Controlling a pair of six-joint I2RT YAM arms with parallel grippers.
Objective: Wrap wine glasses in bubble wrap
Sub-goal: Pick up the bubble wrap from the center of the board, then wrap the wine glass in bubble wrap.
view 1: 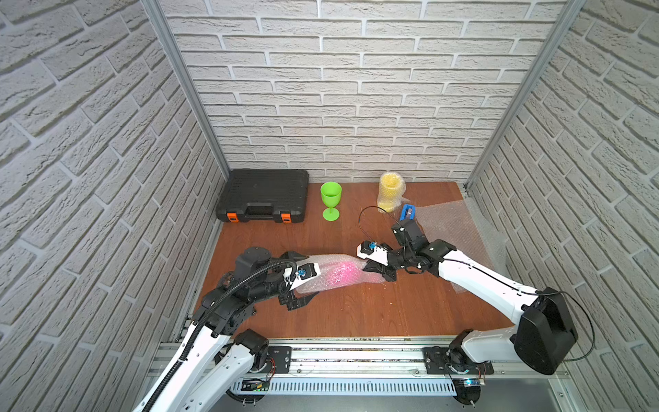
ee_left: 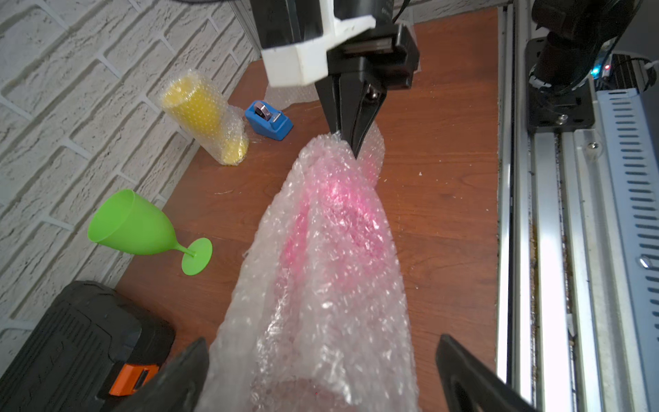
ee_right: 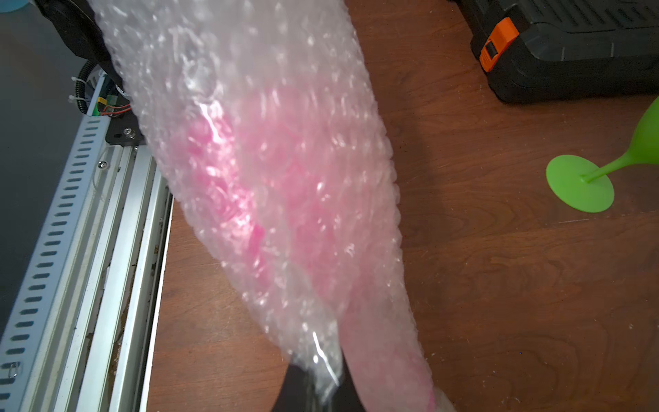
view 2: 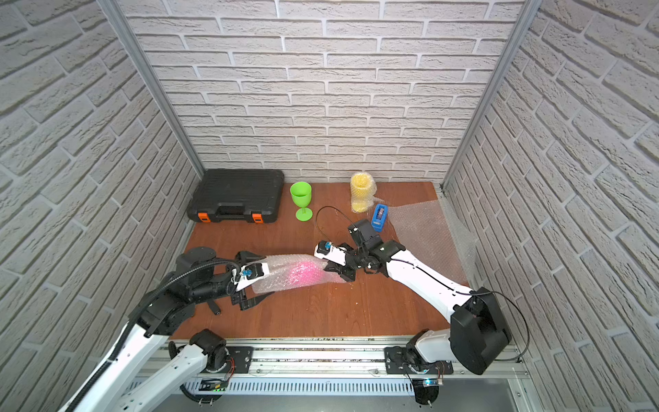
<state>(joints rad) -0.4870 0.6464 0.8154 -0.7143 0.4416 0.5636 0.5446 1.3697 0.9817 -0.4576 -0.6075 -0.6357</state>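
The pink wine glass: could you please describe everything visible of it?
The pink wine glass shows only as a hot-pink blur through whitish, crinkly bubble wrap rolled around it into a long, roughly level bundle. Its stem and foot cannot be told apart. The right hand is shut on one twisted end of the wrap; the left hand stands open around the other end. The bundle is held up off the table.

Both top views look steeply down from high at the front onto the whole desk (view 1: 356, 314); the wrist views sit close, facing each other along the shared wrapped pink goblet (ee_left: 331, 232)
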